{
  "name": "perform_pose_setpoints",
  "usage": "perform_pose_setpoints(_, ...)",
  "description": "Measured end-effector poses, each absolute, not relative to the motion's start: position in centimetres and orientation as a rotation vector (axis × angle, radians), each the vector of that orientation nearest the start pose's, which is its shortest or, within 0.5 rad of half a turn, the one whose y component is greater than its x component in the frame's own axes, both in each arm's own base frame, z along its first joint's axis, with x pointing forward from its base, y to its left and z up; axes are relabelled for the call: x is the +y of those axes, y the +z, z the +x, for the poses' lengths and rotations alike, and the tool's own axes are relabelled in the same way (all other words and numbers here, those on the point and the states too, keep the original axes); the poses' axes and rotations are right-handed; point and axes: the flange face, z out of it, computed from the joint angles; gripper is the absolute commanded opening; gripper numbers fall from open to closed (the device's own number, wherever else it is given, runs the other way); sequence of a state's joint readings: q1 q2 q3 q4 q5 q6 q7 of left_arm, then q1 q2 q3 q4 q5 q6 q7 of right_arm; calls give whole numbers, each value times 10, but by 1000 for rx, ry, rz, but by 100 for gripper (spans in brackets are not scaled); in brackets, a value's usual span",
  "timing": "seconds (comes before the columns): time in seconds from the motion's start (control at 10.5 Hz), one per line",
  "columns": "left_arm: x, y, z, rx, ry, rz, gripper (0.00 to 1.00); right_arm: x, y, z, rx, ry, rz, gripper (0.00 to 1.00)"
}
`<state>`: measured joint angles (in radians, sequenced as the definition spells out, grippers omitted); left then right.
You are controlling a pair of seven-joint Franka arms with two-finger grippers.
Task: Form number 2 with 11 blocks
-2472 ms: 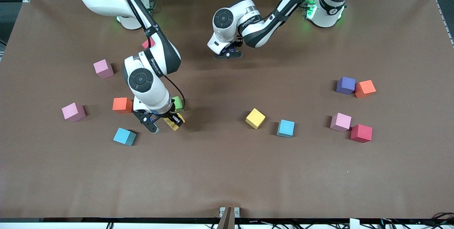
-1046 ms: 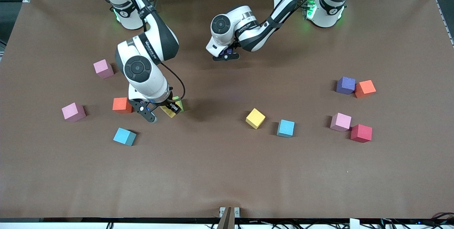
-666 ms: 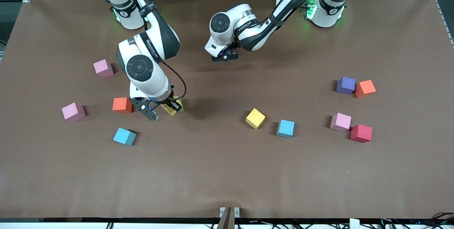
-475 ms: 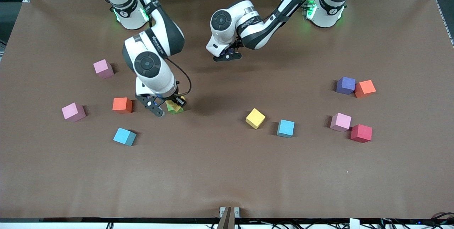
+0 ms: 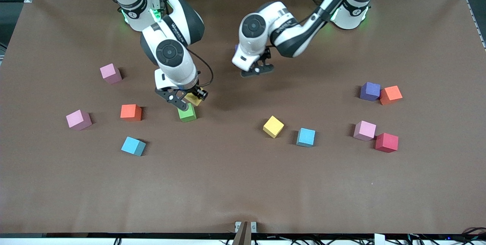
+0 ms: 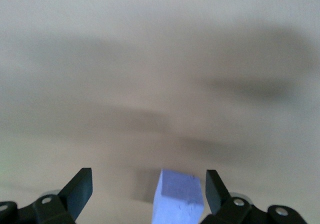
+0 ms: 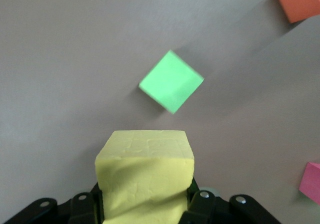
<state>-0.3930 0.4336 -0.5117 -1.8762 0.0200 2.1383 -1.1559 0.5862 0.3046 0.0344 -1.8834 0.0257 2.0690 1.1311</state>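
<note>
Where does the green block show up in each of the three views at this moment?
Front view: green block on the table, just under the right gripper.
Right wrist view: green block on the table above the held yellow block.
Left wrist view: not in it.
Shared landmark: the orange block beside it.

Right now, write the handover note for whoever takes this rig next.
Right claw: shut on a yellow block, up in the air over the table just beside the green block.
Left claw: open, empty, hovering over a purple block near the robots' bases.
Other blocks loose on the table: two pink, orange and light blue toward the right arm's end; yellow and light blue mid-table; purple, orange, pink, red toward the left arm's end.
Done: purple block set down near the bases, yellow one lifted.
Left: digit just started; ten still to place.
</note>
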Motion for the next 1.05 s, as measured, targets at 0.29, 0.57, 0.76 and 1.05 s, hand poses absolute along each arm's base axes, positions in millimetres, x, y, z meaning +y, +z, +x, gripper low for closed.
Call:
perform_pose_setpoints(0.29,-408,314,478,-646,328,-3097,100,400,339,461,643,177,-3122,0)
perform_pose_setpoints(0.57,-337,328,541,-877,293,-3080,100,450,336,415,531,191,-3124,0)
perform_pose_setpoints(0.76,-285,334,575,-1008,272,-3062,100,484,331,381,522,163,-3121,0)
perform_pose_setpoints(1.05,-242,339,599,-1101,231,-3036,100,487,327,368,433,204,-3172,0)
